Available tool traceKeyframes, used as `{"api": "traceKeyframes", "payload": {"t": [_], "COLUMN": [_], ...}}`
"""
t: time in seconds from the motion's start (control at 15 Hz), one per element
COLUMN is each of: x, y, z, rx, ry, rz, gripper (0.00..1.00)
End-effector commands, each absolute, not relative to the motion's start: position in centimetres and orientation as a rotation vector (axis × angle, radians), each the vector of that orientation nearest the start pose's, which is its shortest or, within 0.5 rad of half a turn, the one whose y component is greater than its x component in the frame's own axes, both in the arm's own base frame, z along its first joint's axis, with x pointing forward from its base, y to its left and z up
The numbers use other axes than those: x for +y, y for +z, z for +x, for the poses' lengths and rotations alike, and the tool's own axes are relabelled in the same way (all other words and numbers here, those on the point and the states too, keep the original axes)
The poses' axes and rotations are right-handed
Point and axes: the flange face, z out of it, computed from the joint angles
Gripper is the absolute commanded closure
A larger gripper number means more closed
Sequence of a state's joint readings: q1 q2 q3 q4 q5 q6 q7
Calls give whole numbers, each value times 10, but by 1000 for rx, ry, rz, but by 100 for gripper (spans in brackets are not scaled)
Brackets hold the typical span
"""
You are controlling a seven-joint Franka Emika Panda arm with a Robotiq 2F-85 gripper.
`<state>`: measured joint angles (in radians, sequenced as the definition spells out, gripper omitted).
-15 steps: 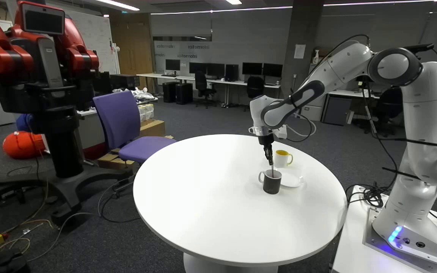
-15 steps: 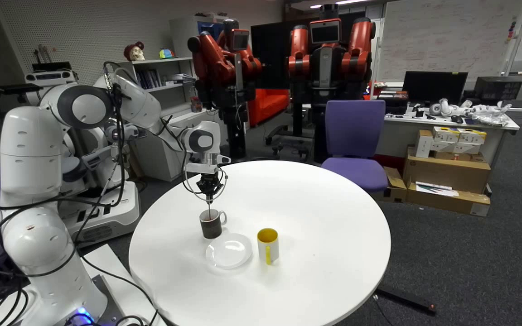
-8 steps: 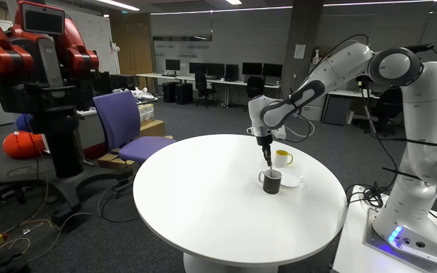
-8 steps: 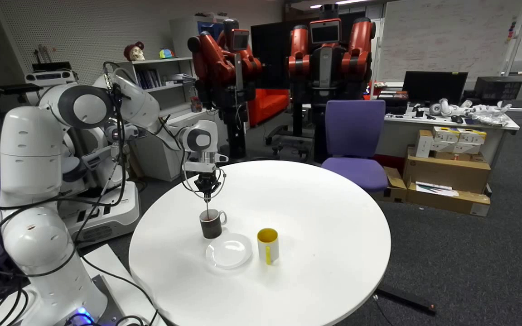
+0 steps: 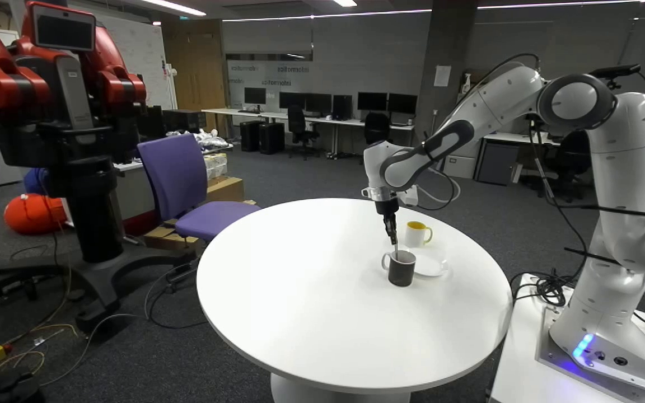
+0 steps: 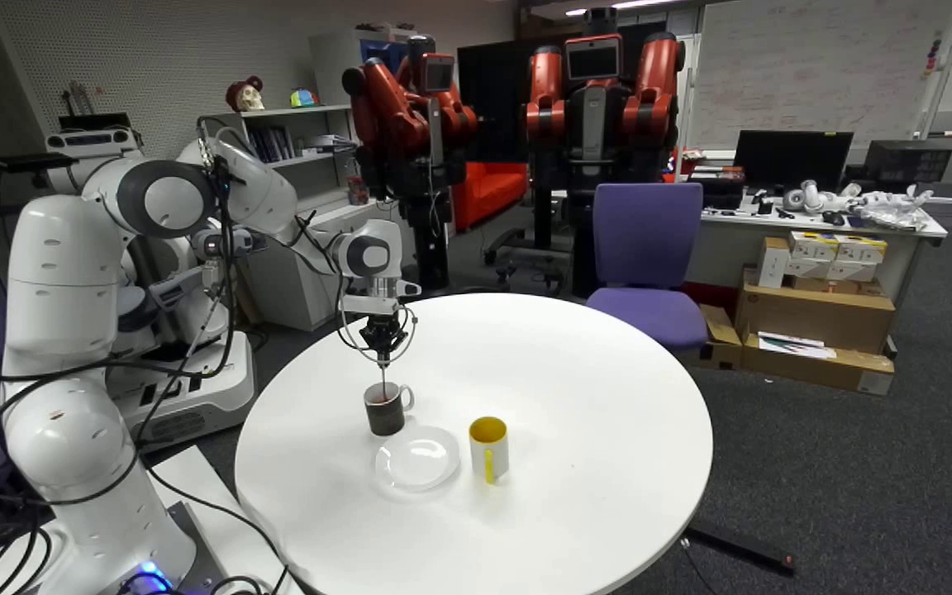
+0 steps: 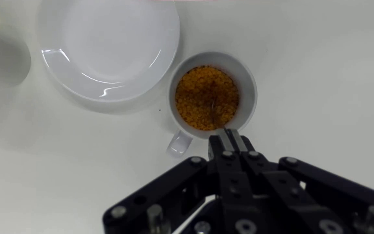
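"Metal, by its glint: that thin rod [image 6: 384, 380] below the gripper [image 7: 228, 131]. Is it held?"

"Yes, pinched. The jaws are closed together on it at their tips, and it runs nearly upright down into the dark mug [image 5: 401, 274]. Its lower end is lost among the orange bits [image 7: 190, 107], so I can't tell whether it's a spoon."

"So how far along are we?"

"The grip is made and the rod is inside the mug; I'd count those two steps as done. How much of the work among the bits is finished, I can't judge from this."

"And what's left?"

"The rod is not yet out of the mug, nor let go. I'd call it the middle of the job rather than the end."

"What stands around it?"

"Just beside the dark mug lies a white plate [image 6: 418, 457]; whether they touch I can't tell. Beyond the plate is a yellow-handled mug [image 6: 499, 454], upright and apart from the gripper. All three rest on the round white table [image 5: 311, 302], with a purple chair [image 6: 645, 318] near its far edge in an exterior view."
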<state>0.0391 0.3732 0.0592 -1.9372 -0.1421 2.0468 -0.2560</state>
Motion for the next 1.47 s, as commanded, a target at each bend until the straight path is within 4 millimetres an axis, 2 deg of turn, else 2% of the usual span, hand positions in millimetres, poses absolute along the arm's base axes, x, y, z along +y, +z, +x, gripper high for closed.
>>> {"api": "traceKeyframes", "payload": {"t": [0.0, 0.27, 0.73, 1.07, 1.4], "x": [39, 38, 54, 60, 57], "y": [273, 272, 271, 269, 269], "z": [595, 588, 579, 586, 595], "rx": [-685, -685, -746, -770, -761], "ry": [450, 471, 478, 461, 432], "rz": [-3125, -3122, -3088, -3072, -3095], "gripper": [100, 100, 100, 100, 100]}}
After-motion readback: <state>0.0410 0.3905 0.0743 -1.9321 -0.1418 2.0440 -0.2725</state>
